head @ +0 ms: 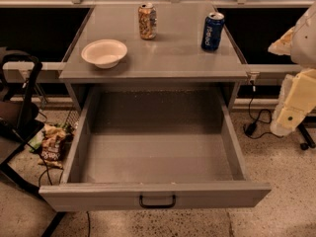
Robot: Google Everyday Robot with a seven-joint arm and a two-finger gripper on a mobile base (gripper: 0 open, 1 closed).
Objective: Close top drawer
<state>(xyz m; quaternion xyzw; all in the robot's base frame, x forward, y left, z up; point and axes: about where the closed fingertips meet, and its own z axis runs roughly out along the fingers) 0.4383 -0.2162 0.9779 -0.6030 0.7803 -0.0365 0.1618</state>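
The top drawer [155, 194] is a wide grey drawer pulled far out of the cabinet, towards the camera. Its inside [157, 157] is empty. A small black bar handle [157, 202] sits centred on its front panel, near the bottom of the view. My gripper, with pale white and yellowish fingers, hangs at the right edge of the view. It is to the right of the drawer's right side wall and apart from it, level with the drawer's back half. It touches nothing.
On the grey cabinet top [173, 58] stand a white bowl [104, 53], a patterned can [147, 20] and a blue Pepsi can [212, 31]. A black chair [17, 112] and snack bags [52, 144] are on the floor at the left. Cables [254, 125] lie at the right.
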